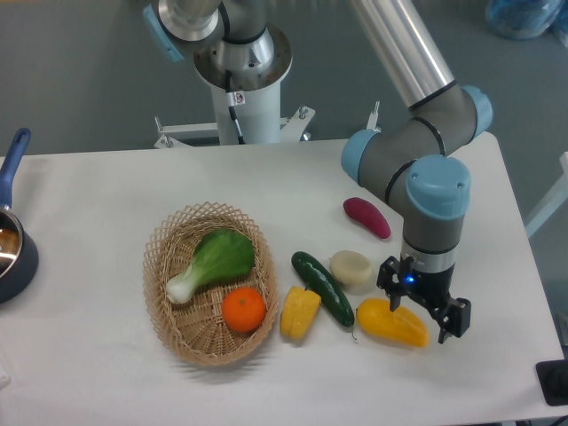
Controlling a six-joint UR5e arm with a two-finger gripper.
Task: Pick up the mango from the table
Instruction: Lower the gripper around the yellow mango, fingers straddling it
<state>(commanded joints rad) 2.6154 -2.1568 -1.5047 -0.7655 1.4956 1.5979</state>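
The mango (389, 323) is a glossy yellow-orange oval lying on the white table (106, 195) near the front right. My gripper (422, 303) points down over the mango's right end, its black fingers (457, 319) spread apart. It is open and holds nothing. The gripper body hides part of the mango's right end, and I cannot tell whether the fingers touch the fruit.
Left of the mango lie a cream round item (352, 269), a dark green cucumber (323, 287) and a yellow bell pepper (300, 312). A purple-red sweet potato (366, 217) lies behind. A wicker basket (169, 324) holds a bok choy (213, 262) and an orange (243, 310). A blue-handled pot (11, 240) sits at the left edge.
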